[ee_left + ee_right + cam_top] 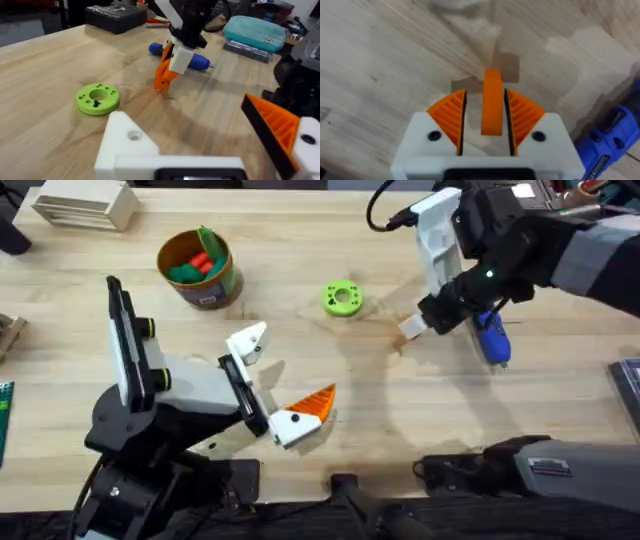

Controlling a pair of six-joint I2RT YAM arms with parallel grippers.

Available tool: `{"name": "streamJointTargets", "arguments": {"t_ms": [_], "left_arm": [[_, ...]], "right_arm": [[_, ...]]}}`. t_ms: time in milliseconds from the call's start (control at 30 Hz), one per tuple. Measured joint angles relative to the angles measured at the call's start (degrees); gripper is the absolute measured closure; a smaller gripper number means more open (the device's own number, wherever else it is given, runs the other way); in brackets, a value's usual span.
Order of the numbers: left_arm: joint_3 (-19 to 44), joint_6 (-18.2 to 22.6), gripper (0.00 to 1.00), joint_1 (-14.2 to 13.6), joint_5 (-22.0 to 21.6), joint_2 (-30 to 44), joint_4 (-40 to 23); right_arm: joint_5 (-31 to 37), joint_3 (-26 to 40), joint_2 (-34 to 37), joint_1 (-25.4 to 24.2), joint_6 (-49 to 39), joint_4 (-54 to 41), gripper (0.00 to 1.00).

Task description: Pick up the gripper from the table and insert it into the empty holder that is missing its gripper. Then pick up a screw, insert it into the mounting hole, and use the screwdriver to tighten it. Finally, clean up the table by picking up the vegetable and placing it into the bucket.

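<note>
Risk starts on the left, where the left gripper (290, 385) lies low over the bench (400, 400) with its fingers spread: one white holder (248, 342) bare, its screw hole showing, the other finger carrying an orange pad (317, 404). Farther right, the right gripper (486, 112) pinches a small orange piece (492, 102) upright between its ribbed pads, just off the wood. The pinch looks narrow, so the piece could twist or slip during transfer and meet the holder askew, jamming. Just beside those fingers lies the screwdriver (492, 338), easily nudged and rolled away.
</note>
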Motion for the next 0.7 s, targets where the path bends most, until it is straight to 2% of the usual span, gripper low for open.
{"name": "streamJointTargets", "arguments": {"t_ms": [267, 500, 567, 600, 667, 700], "left_arm": [[0.0, 0.0, 0.014, 0.0, 0.0, 0.0, 0.0], [0.0, 0.0, 0.014, 0.0, 0.0, 0.0, 0.0], [0.0, 0.0, 0.014, 0.0, 0.0, 0.0, 0.0], [0.0, 0.0, 0.014, 0.0, 0.0, 0.0, 0.0], [0.0, 0.0, 0.014, 0.0, 0.0, 0.0, 0.0], [0.0, 0.0, 0.014, 0.0, 0.0, 0.0, 0.0]], "right_arm": [[2.3, 1.1, 0.0, 0.0, -0.1, -2.0, 0.564], [2.3, 1.5, 0.0, 0.0, -0.2, -2.7, 0.638], [2.3, 1.5, 0.0, 0.0, -0.2, -2.7, 0.698], [2.3, 1.5, 0.0, 0.0, -0.3, -2.7, 0.764], [2.3, 1.5, 0.0, 0.0, -0.4, -2.6, 0.964], [2.3, 1.6, 0.0, 0.0, -0.4, -2.6, 0.983]]}}
